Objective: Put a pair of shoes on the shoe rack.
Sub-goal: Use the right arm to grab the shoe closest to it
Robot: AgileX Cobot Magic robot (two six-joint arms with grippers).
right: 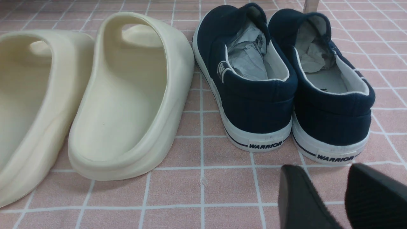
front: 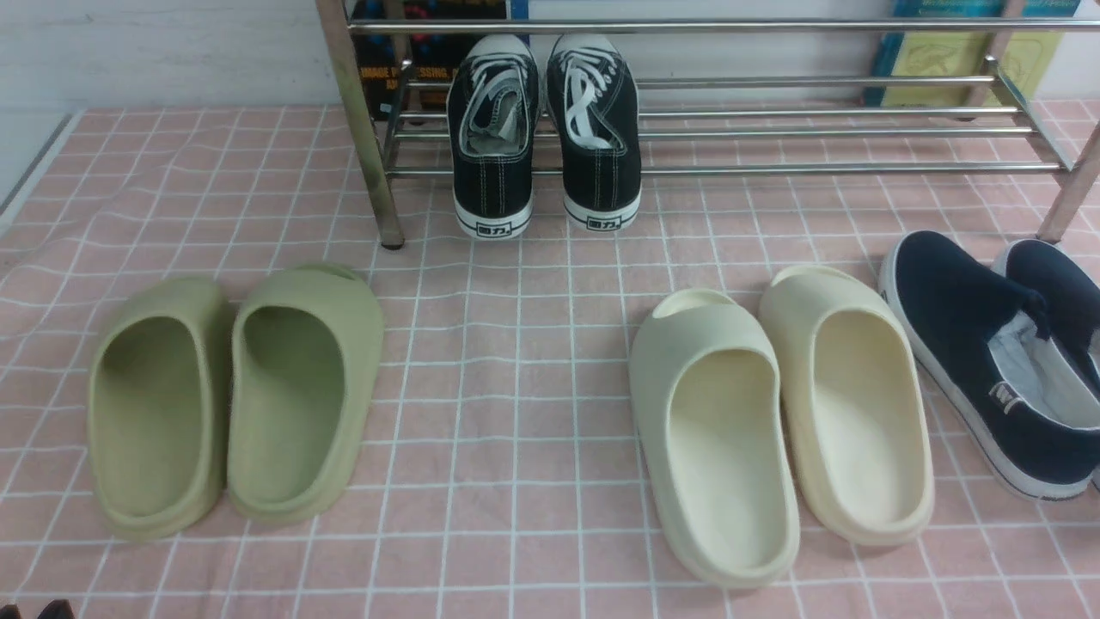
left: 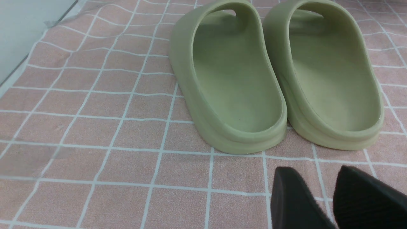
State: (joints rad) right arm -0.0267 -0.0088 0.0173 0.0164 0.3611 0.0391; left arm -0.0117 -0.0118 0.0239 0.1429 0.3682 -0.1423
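Navy slip-on shoes (right: 260, 108) on white-gridded pink cloth (front: 516, 387), pale wall (front: 189, 52) behind, both claws (left: 305, 190) parted and empty.

Looking forward and down from between the arms in the front view, taking in the silver shoe rack (front: 722, 170) and the whole row of footwear from farther back; looking obliquely down from the left wrist, facing the green slides (left: 235, 73) from close by; looking likewise from the right wrist, facing the cream slides (right: 127, 95) and navy shoes (right: 254, 95) at close range; sharing the green pair between front and left wrist views, the cream and navy pairs between front and right.
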